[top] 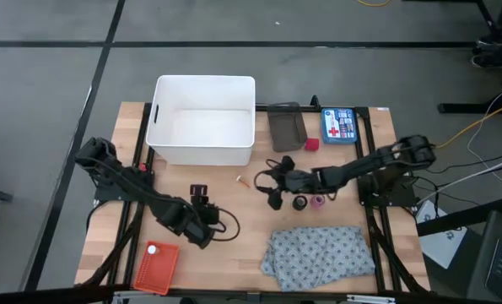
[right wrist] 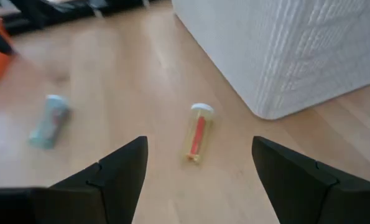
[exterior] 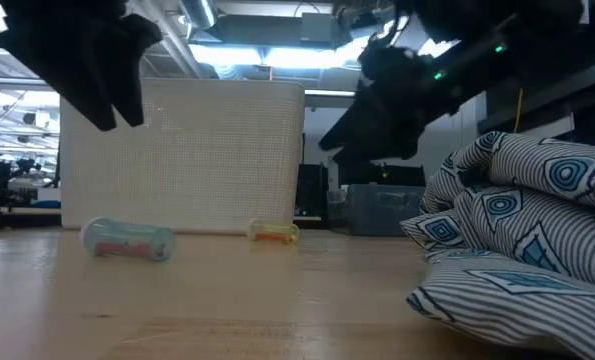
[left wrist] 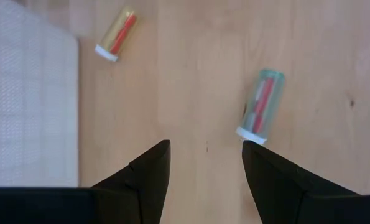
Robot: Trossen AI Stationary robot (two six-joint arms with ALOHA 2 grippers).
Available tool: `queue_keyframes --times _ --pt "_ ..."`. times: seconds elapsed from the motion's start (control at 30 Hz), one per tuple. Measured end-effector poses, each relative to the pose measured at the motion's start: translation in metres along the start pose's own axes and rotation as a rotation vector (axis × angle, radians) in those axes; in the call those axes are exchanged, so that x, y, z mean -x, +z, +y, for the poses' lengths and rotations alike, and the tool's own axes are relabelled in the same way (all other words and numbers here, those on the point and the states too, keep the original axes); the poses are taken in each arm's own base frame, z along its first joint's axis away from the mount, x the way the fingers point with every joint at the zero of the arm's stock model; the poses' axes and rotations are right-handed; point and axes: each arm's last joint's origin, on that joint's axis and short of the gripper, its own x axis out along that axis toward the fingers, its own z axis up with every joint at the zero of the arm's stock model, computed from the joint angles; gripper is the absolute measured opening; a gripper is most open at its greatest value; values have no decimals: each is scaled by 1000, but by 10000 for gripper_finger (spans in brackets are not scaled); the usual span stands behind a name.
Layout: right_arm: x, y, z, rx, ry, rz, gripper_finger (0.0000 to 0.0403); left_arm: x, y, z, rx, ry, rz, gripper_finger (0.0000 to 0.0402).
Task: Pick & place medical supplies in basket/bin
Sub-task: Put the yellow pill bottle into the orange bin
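The right gripper [right wrist: 200, 171] hangs above the table's middle with its fingers spread wide and nothing between them, aimed at a small yellow tube [right wrist: 198, 134] lying near the front corner of the white tub [top: 203, 118]. The left gripper [left wrist: 206, 171], also wide and empty, hovers over bare wood left of centre, just short of a small teal tube [left wrist: 262, 102].

To the right of the right gripper's fingers lie a dark roll [top: 300, 203] and a pink roll [top: 319, 201], close together; a red block [top: 312, 144] sits farther back beside a dark tray [top: 286, 127]. A blue kit [top: 338, 125] at the far right bears a red cross; its writing is too small to read.

The orange basket [top: 155, 267] sits at the near left edge, the patterned cloth [top: 320, 251] at the near right. Open wood lies between them.
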Motion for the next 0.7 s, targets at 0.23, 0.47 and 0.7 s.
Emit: queue_keyframes --times 0.23,0.47,0.7 --pt "-27 -1 -2 -4 -50 54 288 3 -3 -5 19 18 -13 198" --pt "-50 -14 -2 -12 -67 128 288 3 -3 -5 23 29 -22 198" --pt "-58 -9 2 -12 -50 120 288 3 -3 -4 24 28 -21 198"
